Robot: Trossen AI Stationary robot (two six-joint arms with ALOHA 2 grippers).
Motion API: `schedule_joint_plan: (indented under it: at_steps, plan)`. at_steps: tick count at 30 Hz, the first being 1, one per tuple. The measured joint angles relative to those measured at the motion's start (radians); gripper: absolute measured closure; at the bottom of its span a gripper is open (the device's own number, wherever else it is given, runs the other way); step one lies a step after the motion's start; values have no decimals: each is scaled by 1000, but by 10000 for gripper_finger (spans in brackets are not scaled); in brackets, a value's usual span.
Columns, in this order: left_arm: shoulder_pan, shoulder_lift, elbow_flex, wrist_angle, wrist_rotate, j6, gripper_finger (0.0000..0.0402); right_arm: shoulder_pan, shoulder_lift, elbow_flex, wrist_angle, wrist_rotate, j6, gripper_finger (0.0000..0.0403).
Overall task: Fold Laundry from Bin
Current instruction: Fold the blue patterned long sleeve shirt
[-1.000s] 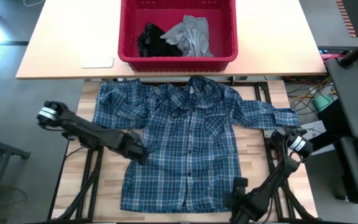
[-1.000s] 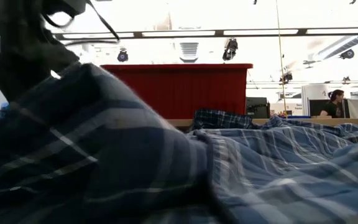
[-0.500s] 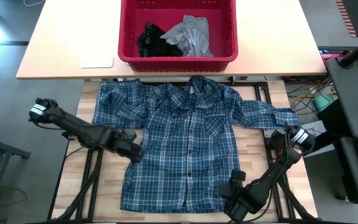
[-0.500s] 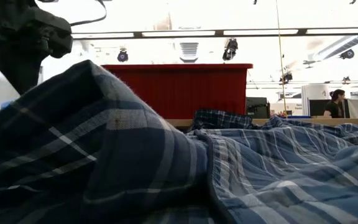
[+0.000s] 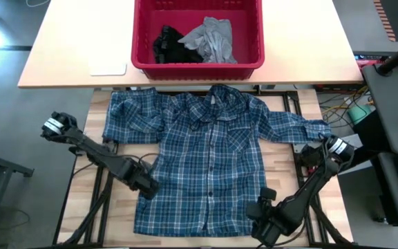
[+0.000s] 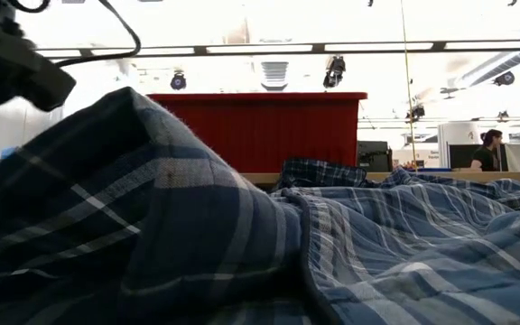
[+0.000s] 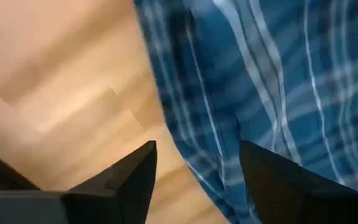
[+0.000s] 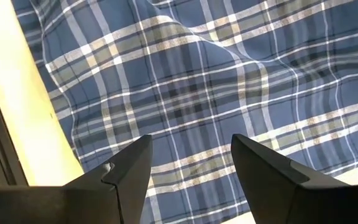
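- The laundry: a blue-and-white plaid shirt (image 5: 209, 159) lies spread flat, front up, sleeves out to both sides, on the wooden table (image 5: 116, 214) just in front of the red bin (image 5: 197, 63).
- Inside the bin sit a crumpled grey T-shirt (image 5: 211, 40) and, beside it, a small black garment (image 5: 166, 43). No writing or logo is legible on any of them.
- The left gripper (image 5: 146, 185) sits at the shirt's side hem, on the left of the shirt, partway down; its fingers (image 7: 123, 180) are spread apart with only cloth edge and bare wood between them, gripping nothing.
- A second ago it was clamped on that hem a little nearer the bin; it has since let go and slid along the edge.
- The right gripper (image 5: 267, 218) hovers at the shirt's bottom corner, farthest from the bin, jaws parted and empty over the plaid, as before.
- Only the low view shows a person seated far off beyond the bin (image 6: 256, 131); there a raised fold of shirt fills the foreground.
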Motion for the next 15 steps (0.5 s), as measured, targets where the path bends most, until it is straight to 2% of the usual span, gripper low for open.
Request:
schedule_joint_plan:
  at_steps: [5,11,15]
  plan:
    - [-68,57,-11,16,27,-67,190,0,-1,0,0,0,-3,188]
    - [-74,98,-34,199,24,-99,225,0,-1,0,1,-24,-13,188]
    - [-92,93,-9,196,25,-146,240,0,-1,0,2,-36,28,188]
